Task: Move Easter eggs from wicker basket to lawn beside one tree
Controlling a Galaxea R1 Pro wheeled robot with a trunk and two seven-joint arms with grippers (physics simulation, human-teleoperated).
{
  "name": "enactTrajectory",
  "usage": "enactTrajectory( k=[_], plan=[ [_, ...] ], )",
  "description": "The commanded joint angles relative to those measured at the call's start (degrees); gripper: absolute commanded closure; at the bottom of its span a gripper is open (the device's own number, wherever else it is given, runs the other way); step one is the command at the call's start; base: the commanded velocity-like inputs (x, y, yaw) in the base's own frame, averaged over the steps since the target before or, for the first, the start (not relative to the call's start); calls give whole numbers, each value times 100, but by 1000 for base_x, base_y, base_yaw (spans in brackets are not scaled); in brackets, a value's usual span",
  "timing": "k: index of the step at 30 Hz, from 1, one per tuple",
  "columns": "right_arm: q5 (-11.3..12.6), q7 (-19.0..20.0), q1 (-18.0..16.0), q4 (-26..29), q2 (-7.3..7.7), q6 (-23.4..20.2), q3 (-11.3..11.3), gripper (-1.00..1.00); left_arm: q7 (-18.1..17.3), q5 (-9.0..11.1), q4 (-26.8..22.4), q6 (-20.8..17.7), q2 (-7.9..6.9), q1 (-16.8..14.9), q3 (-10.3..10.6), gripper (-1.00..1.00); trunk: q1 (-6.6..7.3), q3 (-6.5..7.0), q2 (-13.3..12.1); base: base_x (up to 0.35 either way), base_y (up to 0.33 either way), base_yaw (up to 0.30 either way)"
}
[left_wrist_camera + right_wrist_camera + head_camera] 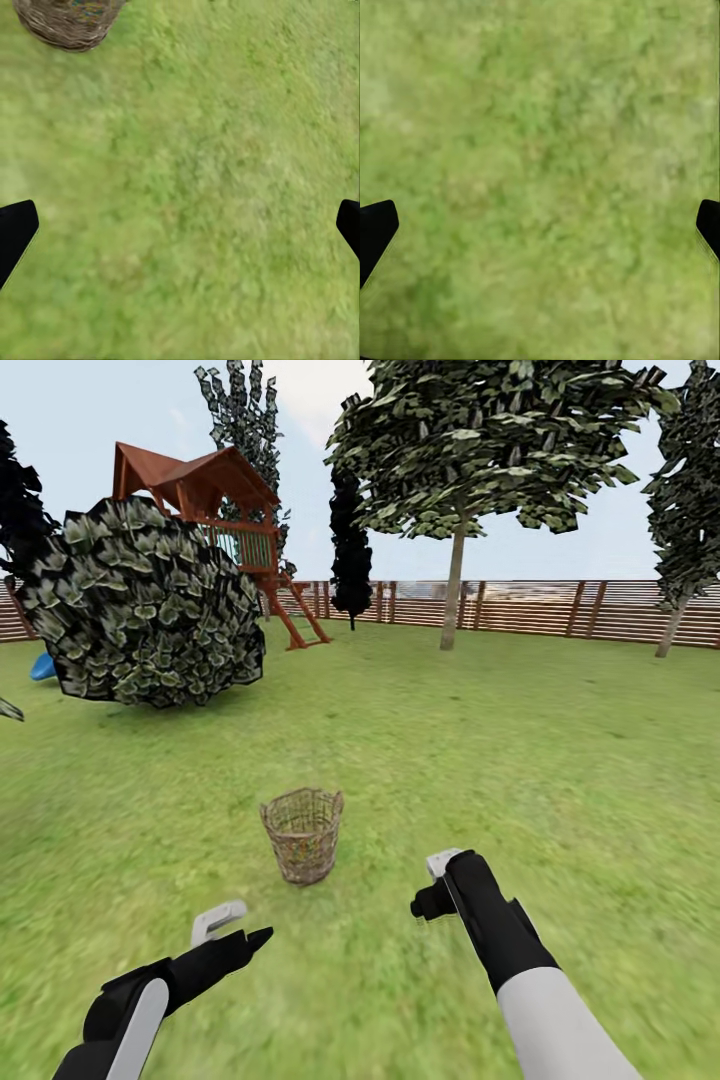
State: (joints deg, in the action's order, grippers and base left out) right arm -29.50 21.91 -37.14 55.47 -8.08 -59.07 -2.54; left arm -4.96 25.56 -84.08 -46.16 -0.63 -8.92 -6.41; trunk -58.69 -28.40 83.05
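Wicker basket [302, 834] upright on lawn [520, 760]

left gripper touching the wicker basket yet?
Apart. Head view shows grass between the left gripper and the wicker basket; both jaws are open over lawn.

White forearms; black wrists; pale grey pincer [436, 880] fittings.

Brown slatted fence [520, 607], wooden playset [215, 510], big leafy bush [145, 605], dark cypresses, pale daylight sky.
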Motion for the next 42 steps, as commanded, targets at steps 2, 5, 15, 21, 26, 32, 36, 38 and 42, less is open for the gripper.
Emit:
enactTrajectory(
  k=[2,5,15,21,26,32,36,38,42],
  plan=[
    [-58,50,-4,163,-4,-21,-11,-100,-40,-23,-1,-28,1,-3,-9,-100,-4,-7,3,343,102,1],
    [-60,64,-4,412,-7,-32,-15,-100,-40,-20,-1,-27,1,-4,-9,-100,-4,-7,3,343,102,0],
    [-68,83,-4,969,-29,-49,-78,-100,-40,-16,-2,-26,9,-3,-3,-100,-4,-7,3,343,102,0],
    [-49,90,-4,1053,-42,-58,-319,-100,-27,-30,22,-25,3,-2,-24,-100,-4,-7,3,343,101,0],
    [94,89,-4,1060,-64,-60,-371,-100,-25,-37,64,-39,-6,-1,-193,-100,-4,-7,3,342,116,0],
    [281,86,-4,1062,-70,-61,-450,-100,-34,-25,74,-55,-7,1,-487,-100,-4,-7,3,332,152,0],
    [311,86,-4,1061,-71,-61,-488,-100,-35,-24,75,-54,-8,2,-530,-100,-4,-7,3,327,171,0],
    [317,86,-4,1056,-71,-61,-496,-100,-38,-24,76,-52,-8,1,-541,-100,-4,-7,3,326,175,0],
    [320,86,-4,1058,-71,-61,-500,-100,-38,-24,76,-52,-8,1,-546,-100,-4,-7,3,326,176,0]
  ],
)
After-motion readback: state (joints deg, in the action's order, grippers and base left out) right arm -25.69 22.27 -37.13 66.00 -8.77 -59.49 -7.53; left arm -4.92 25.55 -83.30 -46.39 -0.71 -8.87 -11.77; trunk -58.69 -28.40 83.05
